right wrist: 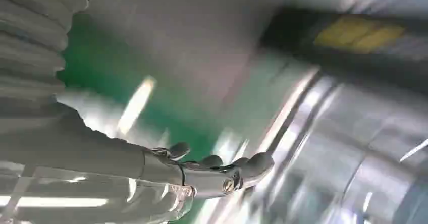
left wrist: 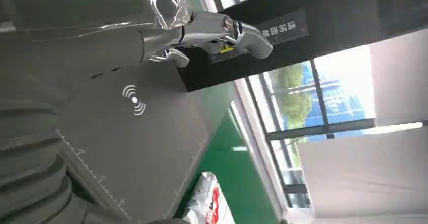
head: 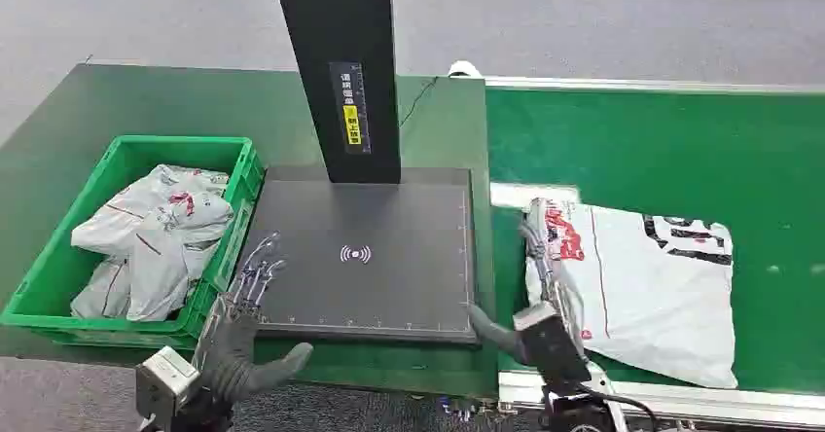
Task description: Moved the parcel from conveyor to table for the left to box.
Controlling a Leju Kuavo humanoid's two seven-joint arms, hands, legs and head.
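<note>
Head view: right hand point(head: 541, 267) lies along the white parcel's point(head: 642, 281) left edge on the green conveyor point(head: 671, 150), fingers partly hidden; grip unclear. Parcel's long axis runs left-right. Left hand point(head: 243, 291) empty, fingers spread over the scanner pad point(head: 389, 218), beside the green crate point(head: 58, 286).

Left wrist view: fingers point(left wrist: 237, 30) extended, holding nothing.

Right wrist view: motion-blurred; fingers point(right wrist: 222, 166) barely legible.
</note>
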